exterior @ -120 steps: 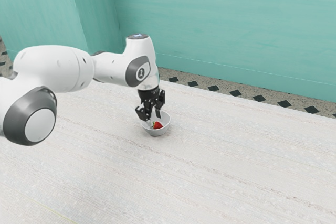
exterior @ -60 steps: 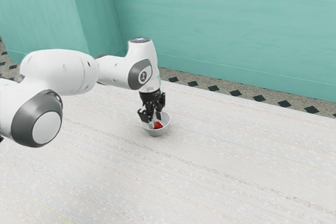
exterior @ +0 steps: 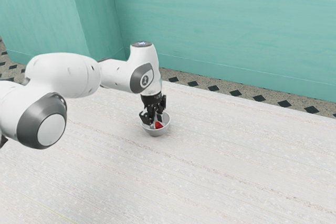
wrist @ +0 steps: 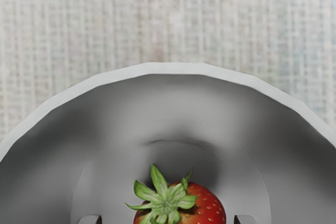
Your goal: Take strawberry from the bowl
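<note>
Since you've got a big pale table (exterior: 226, 156) to work on, it helps that your arm (exterior: 60, 74) reaches over it from the exterior view's left, with the hand end pointed pretty much down. The white bowl (exterior: 156, 133) sits on it a touch toward the exterior view's left of the middle, nearer the far edge than the near one. Your gripper (exterior: 156, 124) is down in the bowl's opening, fingers (wrist: 90, 219) released and apart, one on each side of the berry with gaps between, so you're not holding anything.

The strawberry (exterior: 158, 126) is in the bowl, low down inside the walls, with its leafy top (wrist: 167, 204) facing up at the wrist camera.

So I'd call this the lining-up step, right before the grasp. Next you probably want to ease down a hair if there's room, keep the berry centered, then squeeze gently and go straight up past the rim. Watch out for a finger catching the bowl wall and dragging it along. Also, that thing's round and tapered, so imo pinching too high could just squirt it out.
</note>
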